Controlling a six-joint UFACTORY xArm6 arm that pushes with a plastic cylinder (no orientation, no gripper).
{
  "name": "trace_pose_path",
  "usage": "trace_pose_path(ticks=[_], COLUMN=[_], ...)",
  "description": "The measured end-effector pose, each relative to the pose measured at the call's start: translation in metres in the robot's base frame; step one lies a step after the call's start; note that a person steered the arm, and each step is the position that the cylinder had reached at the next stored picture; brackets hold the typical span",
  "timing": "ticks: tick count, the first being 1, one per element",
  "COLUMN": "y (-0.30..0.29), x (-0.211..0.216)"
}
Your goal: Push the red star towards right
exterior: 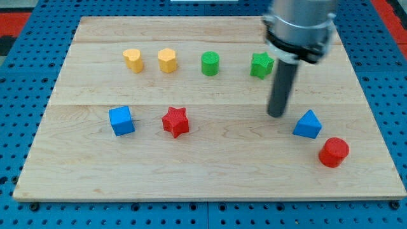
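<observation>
A silvery-grey cylindrical arm housing (300, 22) is showing at the view's top, blurred at its edges. A black ring is banding its lower edge, just above the green star (261, 65). Below that ring a straight, dark grey rod is narrowing slightly, its surface looking smooth and unmarked, ending in my tip (276, 115).

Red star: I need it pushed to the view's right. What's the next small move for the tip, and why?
Probably bring my tip across to the view's left of the red star, passing below it rather than through it. My tip now stands well to the star's right, near the blue block, so a push from here would drive the star left. The path rightward from the star is blocked by my tip and, farther on, the blue block.
</observation>
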State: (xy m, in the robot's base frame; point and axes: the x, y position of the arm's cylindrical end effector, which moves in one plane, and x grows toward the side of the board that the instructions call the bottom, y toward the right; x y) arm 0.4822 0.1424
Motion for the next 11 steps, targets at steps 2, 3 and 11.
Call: trace_pose_path(ticks=[2, 3, 11], y=[-0.002, -0.060, -0.219], x=[0.012, 0.011, -0.051])
